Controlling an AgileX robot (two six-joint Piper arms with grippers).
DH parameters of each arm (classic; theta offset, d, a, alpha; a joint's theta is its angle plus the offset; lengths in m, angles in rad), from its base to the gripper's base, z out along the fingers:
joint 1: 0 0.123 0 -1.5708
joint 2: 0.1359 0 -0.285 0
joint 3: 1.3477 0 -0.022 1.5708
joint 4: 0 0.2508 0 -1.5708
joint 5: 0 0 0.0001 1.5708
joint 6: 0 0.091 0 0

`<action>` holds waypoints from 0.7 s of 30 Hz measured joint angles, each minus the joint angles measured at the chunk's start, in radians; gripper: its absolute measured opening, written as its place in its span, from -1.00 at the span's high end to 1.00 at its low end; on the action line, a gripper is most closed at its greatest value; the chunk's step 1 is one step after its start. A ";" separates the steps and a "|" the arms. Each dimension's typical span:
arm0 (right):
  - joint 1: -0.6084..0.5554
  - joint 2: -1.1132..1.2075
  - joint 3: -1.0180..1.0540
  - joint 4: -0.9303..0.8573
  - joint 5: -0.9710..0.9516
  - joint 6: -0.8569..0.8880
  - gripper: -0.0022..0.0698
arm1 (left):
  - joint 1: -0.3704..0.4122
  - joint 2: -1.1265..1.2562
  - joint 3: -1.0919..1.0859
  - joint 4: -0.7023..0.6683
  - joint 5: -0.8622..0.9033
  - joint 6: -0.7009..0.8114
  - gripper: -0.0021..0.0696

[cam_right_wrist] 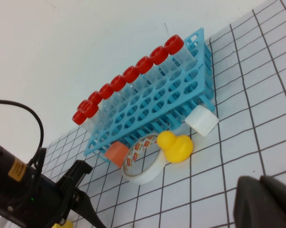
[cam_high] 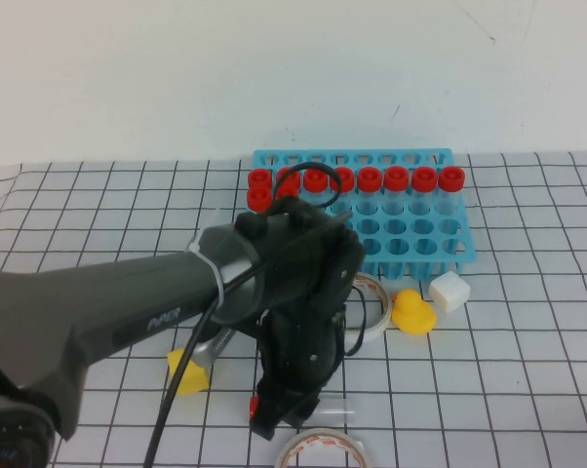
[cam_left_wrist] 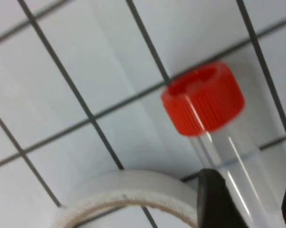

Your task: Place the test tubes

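A clear test tube with a red cap (cam_left_wrist: pixel 203 97) lies flat on the gridded table, its cap just visible under my left arm (cam_high: pixel 254 409). My left gripper (cam_left_wrist: pixel 254 199) is low over it at the front of the table (cam_high: pixel 274 417). Its two dark fingers straddle the glass body closely, and the tube still rests on the table. The blue rack (cam_high: pixel 410 244) stands at the back with several red-capped tubes (cam_high: pixel 370 179) in its far row. My right gripper (cam_right_wrist: pixel 266 202) is shut, holds nothing and hangs off to the right, outside the high view.
A white tape roll (cam_high: pixel 320 450) lies right beside the tube at the front edge. Another tape roll (cam_high: pixel 376 302), a yellow duck (cam_high: pixel 412 312) and a white cube (cam_high: pixel 450 291) sit in front of the rack. A yellow object (cam_high: pixel 188 370) lies under my left arm.
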 joint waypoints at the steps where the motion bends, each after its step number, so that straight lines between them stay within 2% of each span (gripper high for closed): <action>1: 0.000 0.000 0.000 0.000 0.000 0.000 0.94 | 0.005 0.000 0.000 0.000 0.007 0.000 0.18; 21: 0.000 0.000 0.000 0.000 0.000 -0.010 0.94 | 0.021 0.000 0.000 0.017 0.029 0.197 0.19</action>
